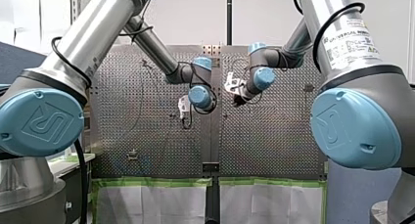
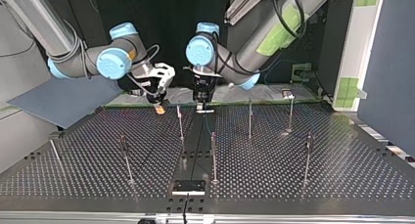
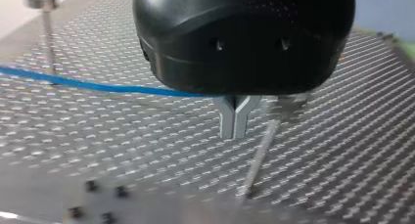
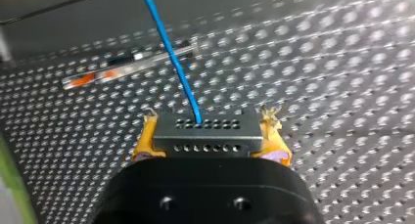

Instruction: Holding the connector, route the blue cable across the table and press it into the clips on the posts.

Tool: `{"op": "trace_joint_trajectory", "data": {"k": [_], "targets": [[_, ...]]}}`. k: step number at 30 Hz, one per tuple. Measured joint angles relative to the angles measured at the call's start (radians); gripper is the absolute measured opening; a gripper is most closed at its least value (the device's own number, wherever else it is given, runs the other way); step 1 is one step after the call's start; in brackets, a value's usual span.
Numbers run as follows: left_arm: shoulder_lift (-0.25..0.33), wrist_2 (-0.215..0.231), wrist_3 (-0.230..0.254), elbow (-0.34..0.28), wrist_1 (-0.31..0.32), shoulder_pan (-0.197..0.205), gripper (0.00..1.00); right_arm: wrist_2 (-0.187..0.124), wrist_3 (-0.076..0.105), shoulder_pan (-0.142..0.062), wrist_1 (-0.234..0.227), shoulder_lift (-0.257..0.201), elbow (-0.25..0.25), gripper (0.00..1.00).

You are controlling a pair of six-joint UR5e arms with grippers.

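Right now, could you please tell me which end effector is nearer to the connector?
Right. My right end effector holds the connector between its yellow pads; my left end effector stands apart from it, to the right in the top view.

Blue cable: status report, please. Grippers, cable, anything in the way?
Right gripper shut on connector. Left gripper shut, blue cable running up to it. Only posts stand ahead.

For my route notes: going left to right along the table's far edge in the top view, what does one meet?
My right gripper → a thin post → my left gripper → a second post → a third post.
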Motion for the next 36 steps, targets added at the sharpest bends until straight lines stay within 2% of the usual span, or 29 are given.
{"op": "trace_joint_trajectory", "data": {"k": [6,10,14,20,29,32,36], "targets": [[-0.052,0.027,-0.023,-0.053,0.047,-0.007,0.02,0.003,-0.034,-0.003,-0.001,0.001,0.037,0.0],[-0.065,0.033,-0.026,-0.082,0.06,-0.008,0.02,0.014,-0.042,-0.008,-0.004,0.001,0.057,0.0],[-0.068,0.037,-0.031,-0.075,0.063,-0.008,0.02,0.019,-0.044,-0.014,-0.007,0.008,0.063,0.0],[-0.068,0.044,-0.038,-0.027,0.047,-0.008,0.02,0.019,-0.045,-0.027,-0.006,0.036,0.064,0.0],[-0.083,0.068,-0.039,0.017,0.014,0.005,0.02,0.017,-0.045,-0.065,-0.016,0.051,0.061,0.0],[-0.104,0.078,-0.038,0.029,0.008,0.009,0.02,0.01,-0.043,-0.076,-0.028,0.052,0.059,0.0],[-0.123,0.082,-0.039,0.047,0.015,0.01,0.02,-0.016,-0.038,-0.088,-0.048,0.056,0.058,0.0]]}}
